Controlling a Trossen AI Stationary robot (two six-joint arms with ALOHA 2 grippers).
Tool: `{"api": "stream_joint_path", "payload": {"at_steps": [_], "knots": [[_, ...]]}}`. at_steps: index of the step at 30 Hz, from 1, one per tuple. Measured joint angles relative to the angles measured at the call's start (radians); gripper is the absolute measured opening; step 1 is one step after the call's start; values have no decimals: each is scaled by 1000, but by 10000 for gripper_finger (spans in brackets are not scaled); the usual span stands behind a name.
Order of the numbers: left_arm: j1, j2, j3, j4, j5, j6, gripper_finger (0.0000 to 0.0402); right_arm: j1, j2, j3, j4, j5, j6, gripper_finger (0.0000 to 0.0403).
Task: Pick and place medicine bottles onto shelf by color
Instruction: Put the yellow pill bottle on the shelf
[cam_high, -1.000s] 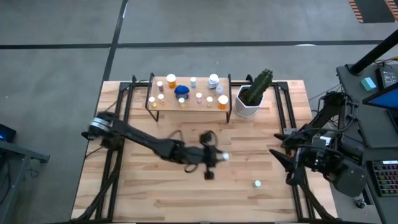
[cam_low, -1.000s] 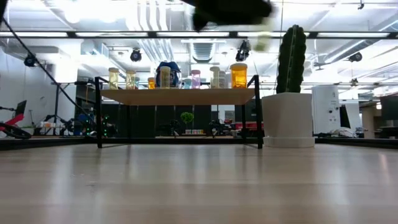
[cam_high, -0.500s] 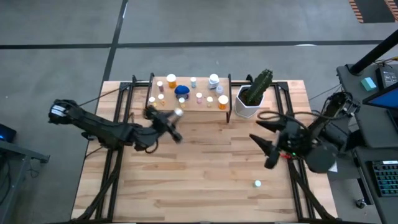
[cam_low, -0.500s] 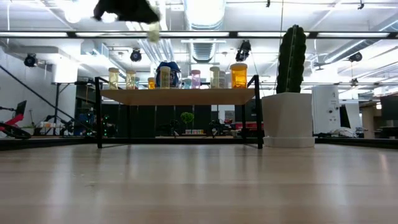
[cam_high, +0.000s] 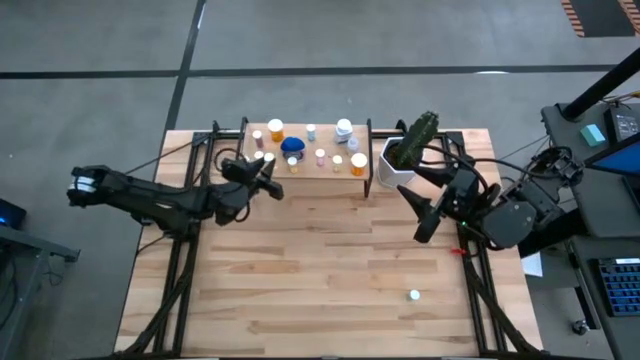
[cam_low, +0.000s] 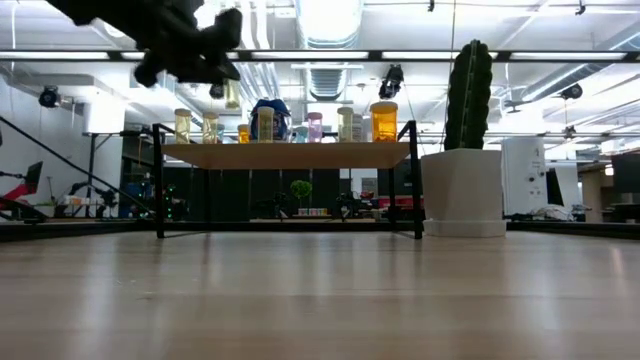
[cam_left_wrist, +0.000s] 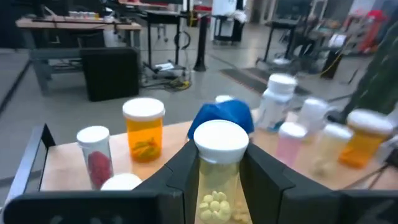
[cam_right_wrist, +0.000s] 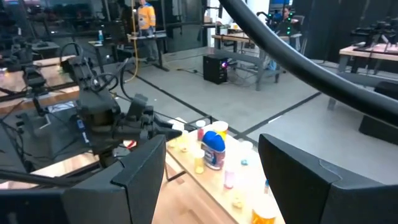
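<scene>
On the slatted wooden table (cam_high: 300, 280), the left gripper (cam_high: 262, 172) has swung from mid-table to the shelf (cam_high: 300, 178)'s left end, clamping a white-capped yellow-pill bottle (cam_left_wrist: 218, 168); placement looks imminent. The right gripper (cam_high: 425, 205), jaws wide, has advanced leftward; one bottle (cam_high: 414, 295) remains near.

Overhead camera looks straight down on the whole table (cam_high: 330, 270); a tabletop-level camera faces the shelf (cam_low: 285, 153) across it; both wrist cameras look past their fingers at that same shelf.
</scene>
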Motion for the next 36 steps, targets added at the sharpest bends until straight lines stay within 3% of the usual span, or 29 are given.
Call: {"api": "stream_joint_path", "payload": {"at_steps": [13,29,36], "knots": [[83,210,16,18,6,-67,80,-6,0,0,0,0,-1,247],[87,214,4,9,12,-95,135,-6,0,0,-8,0,-5,247],[86,160,8,-4,22,-89,144,-6,1,0,-9,0,-12,247]]}}
